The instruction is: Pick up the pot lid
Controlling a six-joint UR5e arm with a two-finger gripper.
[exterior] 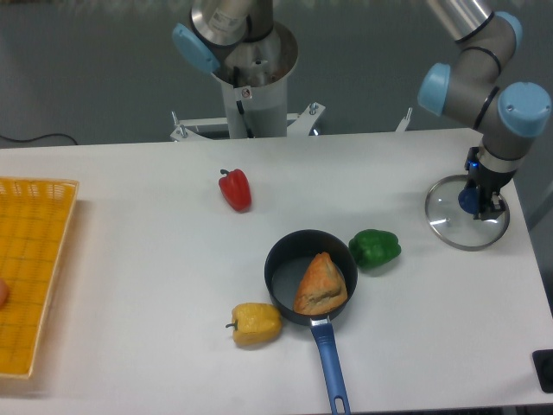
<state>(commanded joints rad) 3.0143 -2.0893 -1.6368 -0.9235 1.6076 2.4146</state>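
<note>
One glass pot lid (449, 226) is the item under task, and we find it lying flat on the white surface (138, 346) at the far right, near the edge. Its rim appears to rest fully on the surface, with no side tilted or raised that we can see.

The gripper (484, 206) is lowered onto the lid, at or just beside the blue knob (467, 200) in its centre. The jaws are dark and small in this view. We cannot tell whether they are clenched on the knob or released beside it.

Other items noted, all well apart from the lid:
- a dark saucepan (281, 259) with a blue handle, holding a brown wedge of food (321, 284), possibly a pastry
- a green pepper (374, 248) just beside the saucepan, the nearest item to the lid
- a yellow pepper (256, 323) and a red pepper (236, 189)
- a yellow basket (34, 259) at the left edge

Our assessment of progress: the approach looks complete and the gripper is in place at the knob. What remains is the grip, if not yet made, and the lift itself, since the lid is not yet off the surface
</note>
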